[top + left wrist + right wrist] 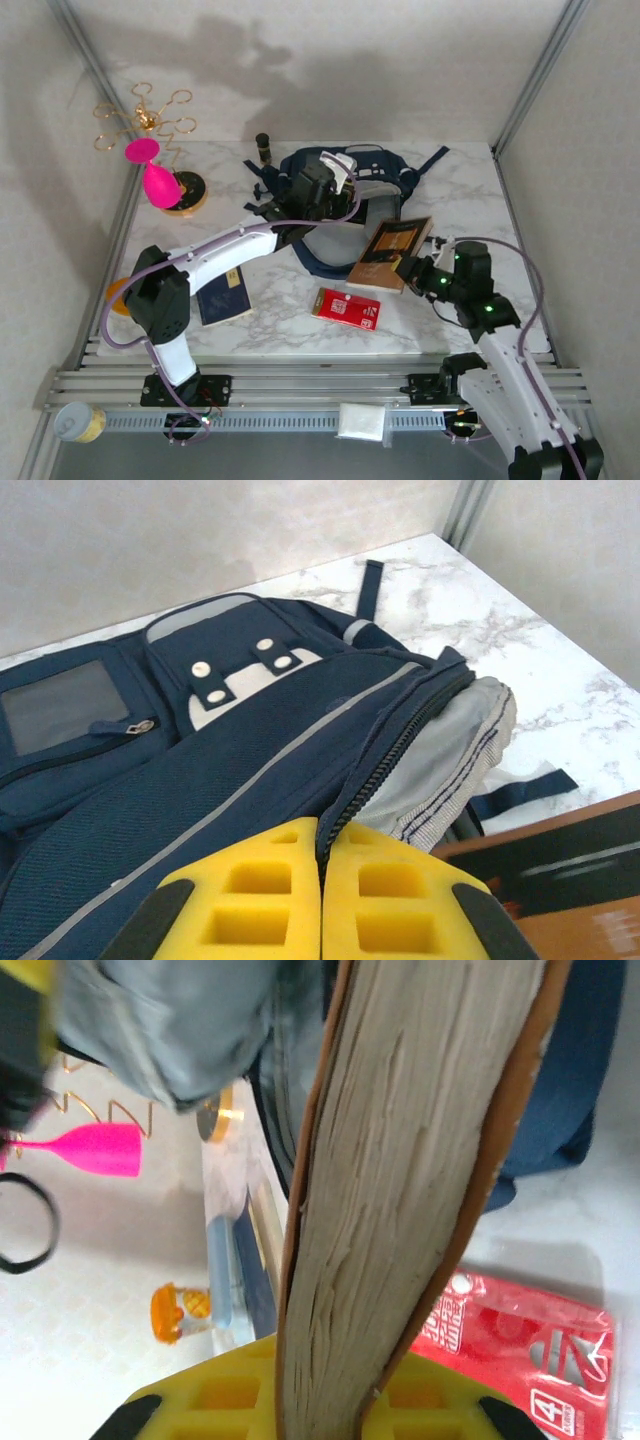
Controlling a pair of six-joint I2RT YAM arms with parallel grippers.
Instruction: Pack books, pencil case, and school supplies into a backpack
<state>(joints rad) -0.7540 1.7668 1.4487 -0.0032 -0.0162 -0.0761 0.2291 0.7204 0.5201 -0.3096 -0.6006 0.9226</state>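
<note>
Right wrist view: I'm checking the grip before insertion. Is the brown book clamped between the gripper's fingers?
Yes, the brown book sits page-edge up between the right gripper's yellow pads, pressed from both sides.

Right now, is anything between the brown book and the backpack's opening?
Nothing visible. The right gripper holds the brown book at the open mouth of the backpack, whose zip edge the left gripper pinches.

The backpack (385,180) lies at the far middle of the table (460,200). One book (392,253) is at its near right edge, and a second book (224,295) lies near left. A packet (346,307) lies near, between them. A stand (165,185) is far left, with a bottle (263,148) just left of the backpack.
</note>
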